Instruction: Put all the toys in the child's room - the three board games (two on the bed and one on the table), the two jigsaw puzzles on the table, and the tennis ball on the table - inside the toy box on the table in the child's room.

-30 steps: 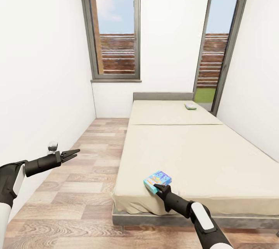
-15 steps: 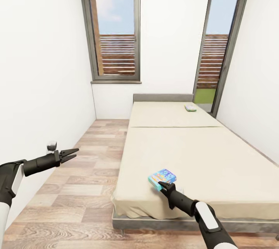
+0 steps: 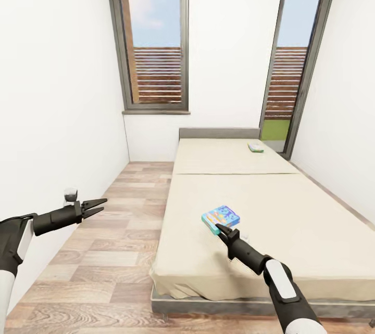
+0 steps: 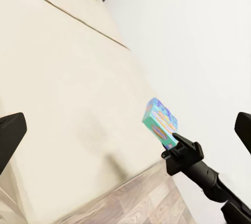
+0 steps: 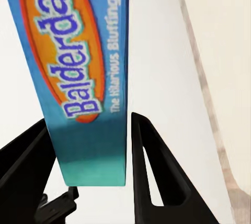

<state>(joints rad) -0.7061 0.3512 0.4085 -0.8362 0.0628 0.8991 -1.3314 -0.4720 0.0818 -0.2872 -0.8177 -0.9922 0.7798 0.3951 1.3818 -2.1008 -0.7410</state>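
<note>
Head view shows the robot facing a long beige bed (image 3: 271, 204) with a grey headboard (image 3: 219, 132), wood-look floor (image 3: 114, 219) running along its left side and two tall windows in the white far wall. The right gripper (image 3: 221, 230) reaches out over the near part of the mattress, its fingers clamped on a small blue board game (image 3: 221, 218) that it holds lifted just above the bedding, tilted a little. In the right wrist view that box (image 5: 78, 72) sits edge-on between the two black fingers (image 5: 151, 171), its blue side printed "Balderdash" in an orange oval. The left wrist view catches the same box (image 4: 160, 122) gripped at the tip of the right gripper (image 4: 177, 141), the mattress pale behind it. A second board game (image 3: 255, 147), white-blue with a green edge, lies flat far up the bed, close to the headboard and toward the right side. The left gripper (image 3: 99, 204) hangs over the floor well left of the bed, fingers parted and holding nothing.
</note>
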